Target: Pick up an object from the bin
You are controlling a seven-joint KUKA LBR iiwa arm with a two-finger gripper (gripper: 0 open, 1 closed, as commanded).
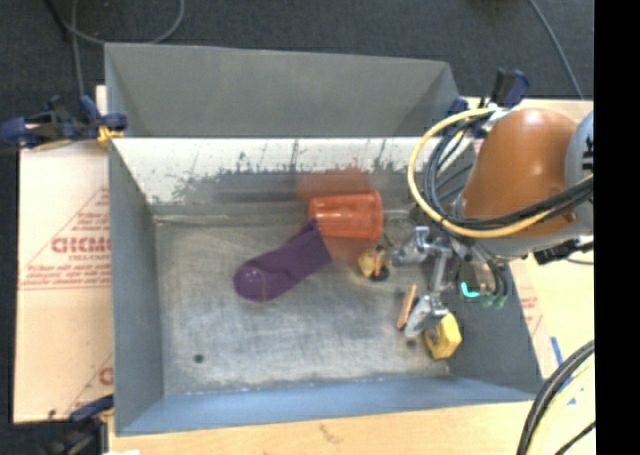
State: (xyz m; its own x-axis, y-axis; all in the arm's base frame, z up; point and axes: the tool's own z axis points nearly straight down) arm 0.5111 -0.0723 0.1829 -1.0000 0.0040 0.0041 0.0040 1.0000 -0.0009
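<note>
The claw (428,315) hangs in the lower right of the bin (135,243). I cannot tell if it is open or has hold of anything. A yellow block (444,336) lies just below it, maybe touching. A thin orange stick (406,307) lies just left, running up-down.

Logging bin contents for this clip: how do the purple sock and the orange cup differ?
The purple sock is long, limp and lies slanting across the bin floor; the orange cup is short and blocky. The sock stretches toward the middle; the cup sits by the far wall. Shared: both rest on the floor, touching at the sock's upper end.
</note>
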